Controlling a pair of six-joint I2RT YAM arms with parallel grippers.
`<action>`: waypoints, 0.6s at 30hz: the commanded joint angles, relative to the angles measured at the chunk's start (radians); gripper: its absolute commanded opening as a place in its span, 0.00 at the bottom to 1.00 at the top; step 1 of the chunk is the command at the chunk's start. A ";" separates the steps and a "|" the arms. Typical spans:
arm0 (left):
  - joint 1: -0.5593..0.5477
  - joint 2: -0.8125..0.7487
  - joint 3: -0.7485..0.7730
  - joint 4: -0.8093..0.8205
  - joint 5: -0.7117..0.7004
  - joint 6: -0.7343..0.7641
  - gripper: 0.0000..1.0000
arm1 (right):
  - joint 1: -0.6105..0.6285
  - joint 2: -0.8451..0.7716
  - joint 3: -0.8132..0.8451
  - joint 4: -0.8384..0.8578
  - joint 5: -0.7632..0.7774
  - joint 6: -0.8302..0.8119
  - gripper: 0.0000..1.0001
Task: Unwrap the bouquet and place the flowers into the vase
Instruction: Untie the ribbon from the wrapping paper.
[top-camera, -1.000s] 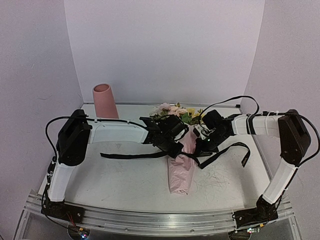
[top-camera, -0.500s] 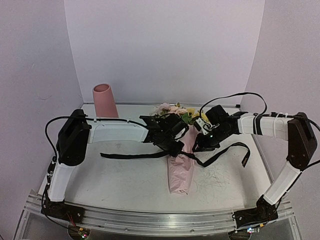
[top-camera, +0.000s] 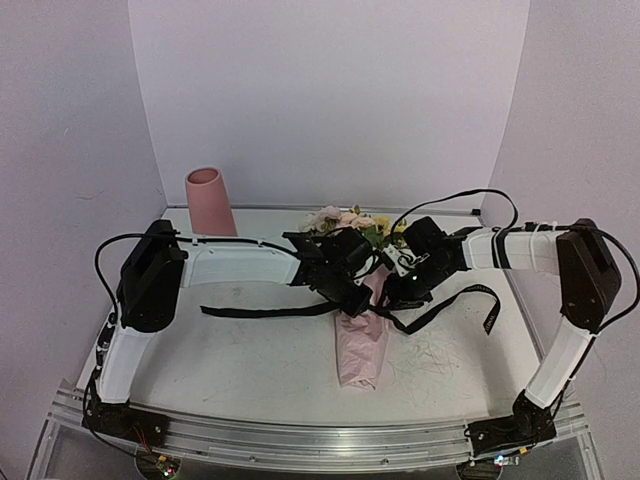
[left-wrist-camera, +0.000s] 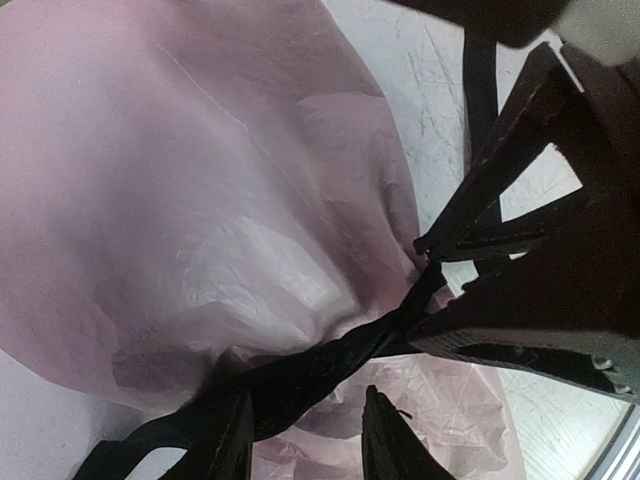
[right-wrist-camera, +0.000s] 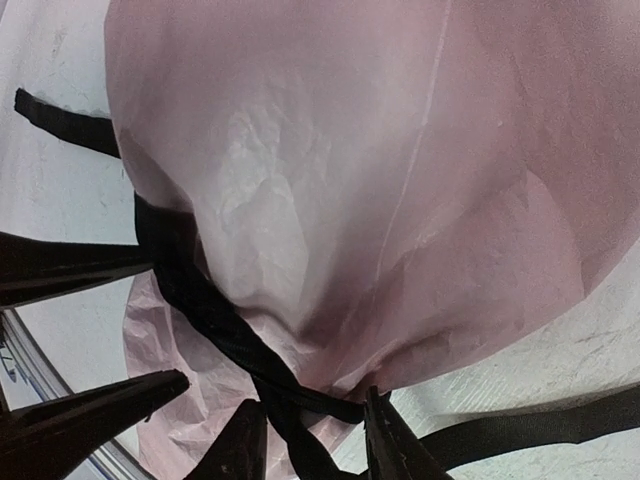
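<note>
The bouquet lies on the table, its pink, cream and yellow flowers (top-camera: 348, 220) at the far end and its pink paper (top-camera: 362, 345) pointing toward me. A black ribbon (top-camera: 262, 311) circles the paper's waist, its tails trailing left and right. My left gripper (top-camera: 357, 300) and right gripper (top-camera: 392, 292) meet at that waist from either side. In the left wrist view my left gripper (left-wrist-camera: 305, 440) is open, with the twisted ribbon (left-wrist-camera: 320, 370) crossing between its fingers. The right gripper (right-wrist-camera: 305, 445) is open too, straddling the ribbon (right-wrist-camera: 215, 330) under the paper (right-wrist-camera: 350, 180). The pink vase (top-camera: 210, 201) stands upright at the back left.
White walls close in the table (top-camera: 250, 370) at the back and on both sides. The ribbon's right tail (top-camera: 480, 300) loops over the table under my right arm. A metal rail (top-camera: 320, 440) runs along the near edge.
Both grippers have opened wider at the ribbon. My right arm lifted and swung slightly right, then came back down to the bouquet's waist. The bouquet has hardly moved.
</note>
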 joint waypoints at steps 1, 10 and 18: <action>-0.004 0.022 0.044 0.008 -0.042 0.010 0.39 | 0.005 0.001 -0.009 -0.031 0.050 0.031 0.31; -0.004 0.053 0.047 0.008 -0.157 -0.037 0.40 | 0.005 -0.004 -0.040 -0.018 0.083 0.048 0.20; -0.004 0.054 0.055 0.008 -0.251 -0.071 0.20 | 0.005 0.006 -0.043 -0.016 0.092 0.053 0.25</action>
